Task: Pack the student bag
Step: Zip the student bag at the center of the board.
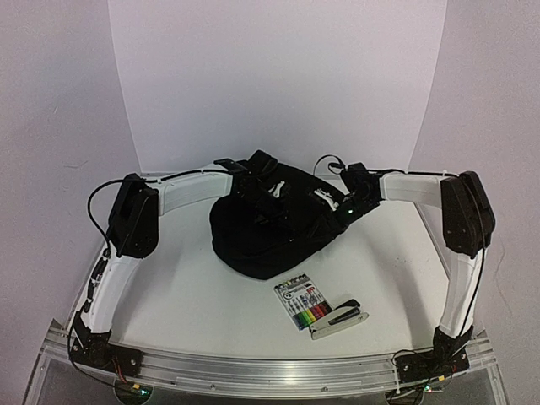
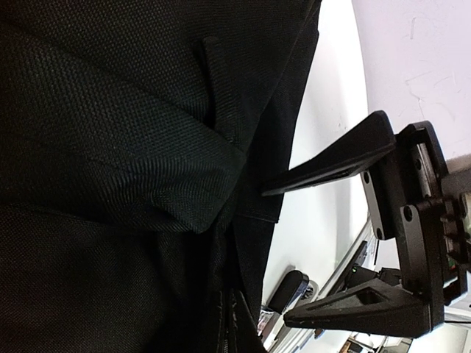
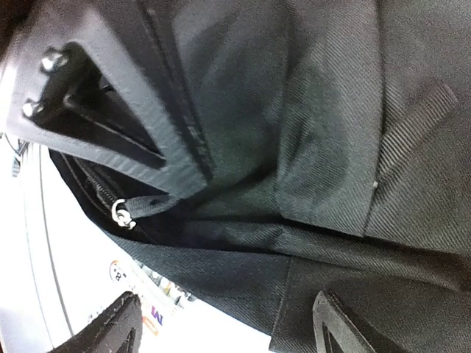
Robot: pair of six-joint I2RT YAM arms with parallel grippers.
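Top view: 1 black backpack point(image 1: 266, 236), soft fabric, slumped in a rounded heap mid-worktop point(image 1: 186, 295), toward the far side. No logo readable.
Left gripper point(image 1: 256, 181) sits over its upper middle and right gripper point(image 1: 337, 213) on its right side. Both are black on black, so I can't resolve the jaws here.
On the near side, apart from the backpack: 1 marker pack point(image 1: 301, 304), a flat rectangle with a white label, a red patch and coloured barrels. Print is too small to read.
Against its right edge: 1 stapler point(image 1: 339, 318), black top, silver base.

Left wrist: coarse woven black fabric fills most of the frame, with 1 thick fold point(image 2: 184, 191) across it.
The 2 fingers point(image 2: 331, 158) are smooth black plastic and stand apart at a medium gap, with bare white worktop visible between them. The upper tip touches the backpack's edge. Nothing is pinched that I can see.

Right wrist: finer twill fabric, 1 ribbed webbing strap point(image 3: 419, 110) and 1 zipper pull point(image 3: 136, 207) with a small metal ring.
Fingertips point(image 3: 335, 327) are wide apart at the frame bottom, over the fabric, with no grip visible.
1 triangular plastic bracket point(image 3: 110, 110) with 2 screws sits top left. I can't tell which gripper it belongs to.
A corner of the marker pack shows below the backpack's edge, with red lettering I can't read.
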